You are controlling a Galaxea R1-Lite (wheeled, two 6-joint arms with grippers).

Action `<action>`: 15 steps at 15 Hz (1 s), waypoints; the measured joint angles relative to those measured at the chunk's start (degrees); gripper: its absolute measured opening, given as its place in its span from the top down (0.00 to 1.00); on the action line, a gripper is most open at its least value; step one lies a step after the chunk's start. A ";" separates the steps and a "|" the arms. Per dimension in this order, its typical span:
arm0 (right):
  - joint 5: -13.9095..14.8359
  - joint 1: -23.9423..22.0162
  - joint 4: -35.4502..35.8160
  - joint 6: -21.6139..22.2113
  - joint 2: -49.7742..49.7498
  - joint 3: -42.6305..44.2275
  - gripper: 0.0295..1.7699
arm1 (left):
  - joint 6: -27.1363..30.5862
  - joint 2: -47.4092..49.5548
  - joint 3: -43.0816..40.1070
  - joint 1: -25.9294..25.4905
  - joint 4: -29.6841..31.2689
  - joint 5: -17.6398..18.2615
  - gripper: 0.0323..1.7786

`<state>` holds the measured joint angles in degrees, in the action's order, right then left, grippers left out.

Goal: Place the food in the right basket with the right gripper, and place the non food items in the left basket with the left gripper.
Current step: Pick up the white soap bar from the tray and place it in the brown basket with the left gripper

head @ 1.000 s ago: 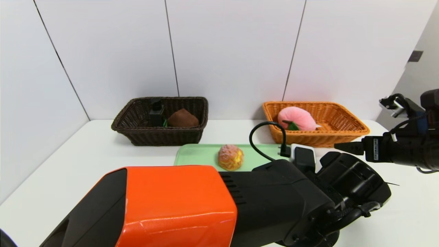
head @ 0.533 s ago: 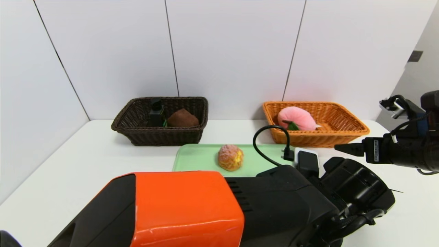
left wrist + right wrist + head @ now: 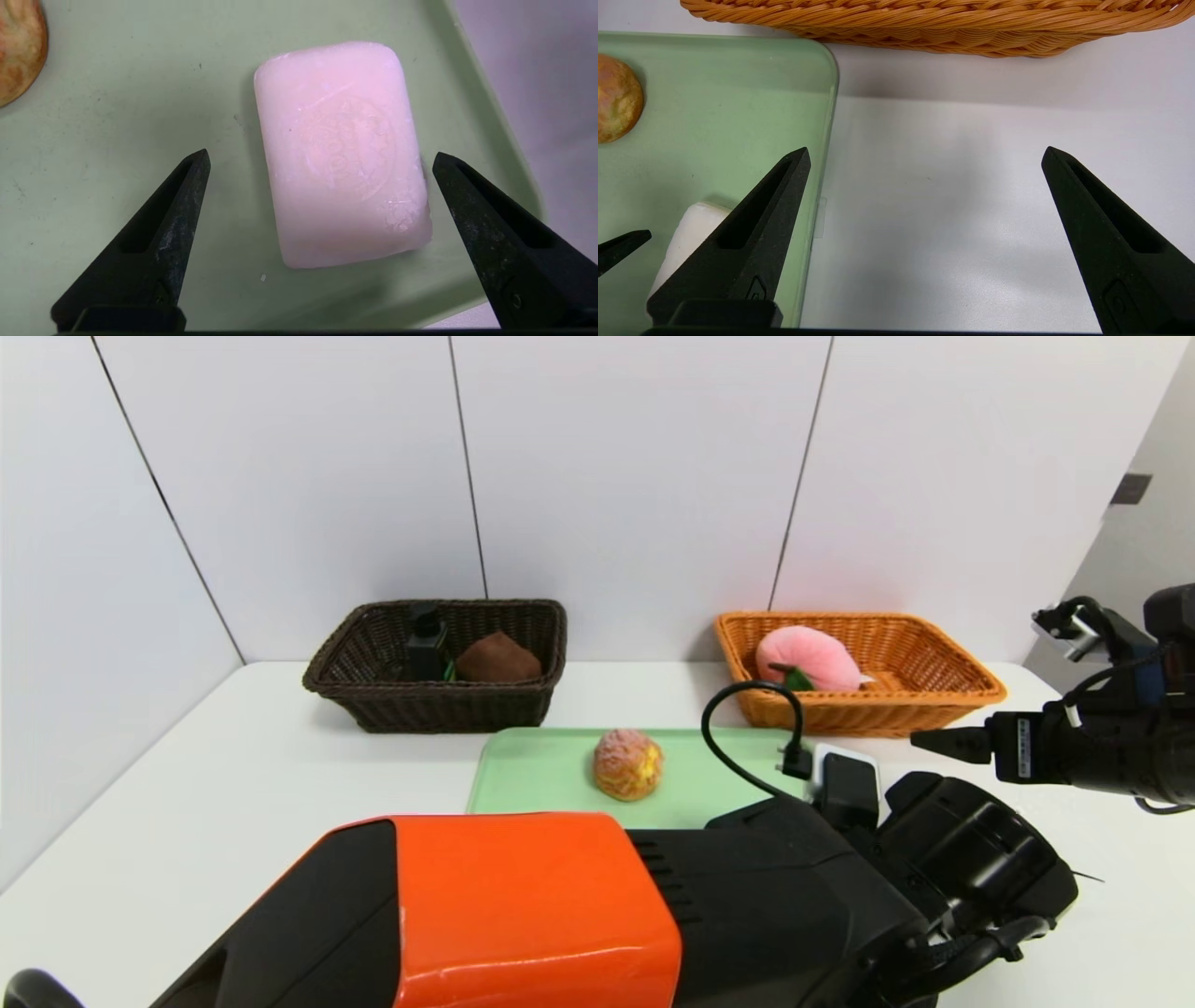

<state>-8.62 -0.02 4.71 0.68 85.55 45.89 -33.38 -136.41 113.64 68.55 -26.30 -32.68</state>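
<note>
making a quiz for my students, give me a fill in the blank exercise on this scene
1. The pink bar of soap lies on the ____ tray.
2. The left gripper hovers over the soap with its fingers ____.
3. The bun on the tray belongs in the ____ basket.
4. The right gripper holds ____.

Missing words: green; open; orange; nothing

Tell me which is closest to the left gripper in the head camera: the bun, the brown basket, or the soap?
1. Soap: between the left gripper's open jaws, on the green tray.
2. Bun: mid-tray.
3. Brown basket: far back, left.
</note>
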 joint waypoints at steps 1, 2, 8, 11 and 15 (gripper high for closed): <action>-0.02 0.10 0.00 0.05 0.02 0.00 0.03 | 0.04 -0.05 0.00 0.00 0.17 0.00 0.05; -0.02 0.16 0.00 0.02 0.05 0.00 0.03 | 0.04 -0.09 0.00 0.00 0.22 -0.02 0.05; -0.02 0.21 -0.02 -0.05 0.02 -0.35 0.03 | 0.34 -0.77 0.02 -0.09 1.05 -0.24 0.19; 0.00 0.18 0.00 -0.09 -0.02 -0.38 0.03 | 0.69 -1.02 0.02 -0.09 1.07 -0.26 0.43; -0.09 0.21 0.00 -0.27 -0.02 -0.33 0.03 | 0.88 -0.77 0.00 -0.09 0.87 -0.24 0.46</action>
<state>-8.70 0.18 4.71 0.41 85.53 45.56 -32.50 -137.18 113.64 68.46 -25.43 -32.93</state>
